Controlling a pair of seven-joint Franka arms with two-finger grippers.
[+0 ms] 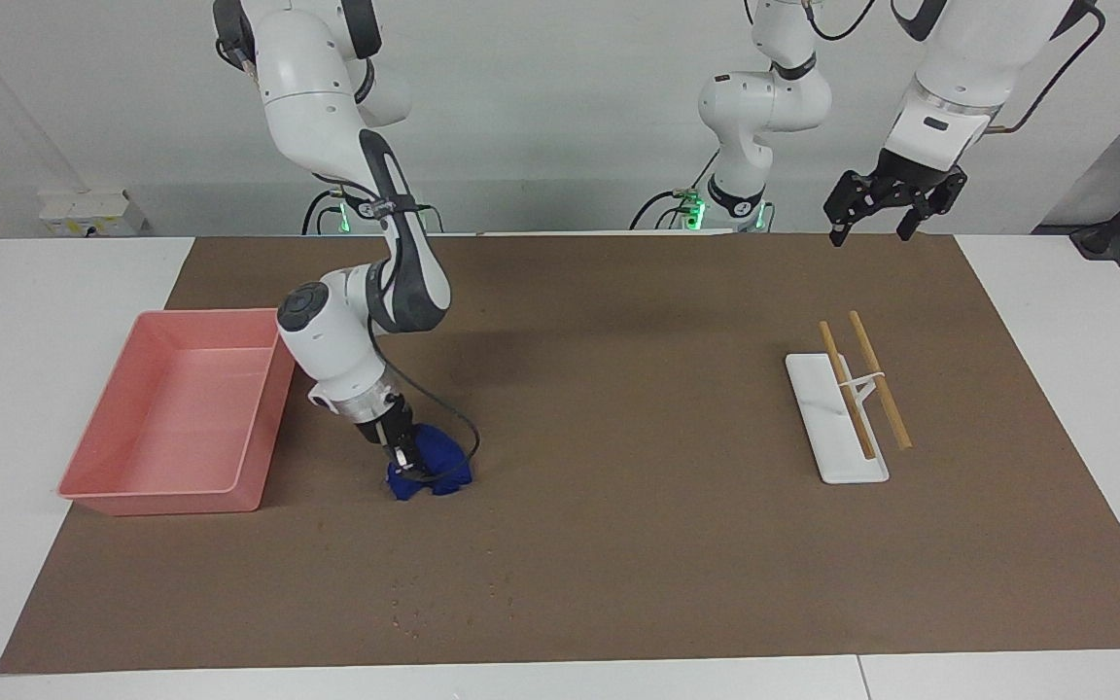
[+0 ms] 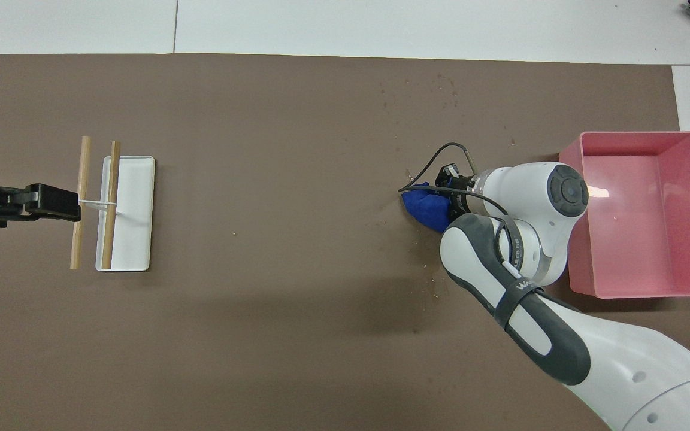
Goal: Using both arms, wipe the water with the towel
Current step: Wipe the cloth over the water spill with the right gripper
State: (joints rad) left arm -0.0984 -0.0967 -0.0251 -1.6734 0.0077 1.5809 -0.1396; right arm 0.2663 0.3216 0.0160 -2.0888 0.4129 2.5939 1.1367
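Observation:
The royal-blue towel (image 1: 441,471) lies bunched on the brown mat (image 1: 618,389), beside the pink tray (image 1: 161,496). My right gripper (image 1: 406,465) points down and is shut on the towel, pressing it onto the mat. In the overhead view the towel (image 2: 424,208) shows just ahead of the right gripper (image 2: 444,200), partly under the wrist. Small water drops (image 1: 404,608) dot the mat farther from the robots than the towel. More drops (image 2: 435,287) lie nearer to the robots. My left gripper (image 1: 871,231) is open and empty, raised over the left arm's end of the mat, waiting.
A white tray (image 1: 837,457) with two wooden sticks (image 1: 876,379) across a small white stand sits toward the left arm's end; it also shows in the overhead view (image 2: 135,209). The pink tray (image 2: 638,293) is empty. White table surface borders the mat.

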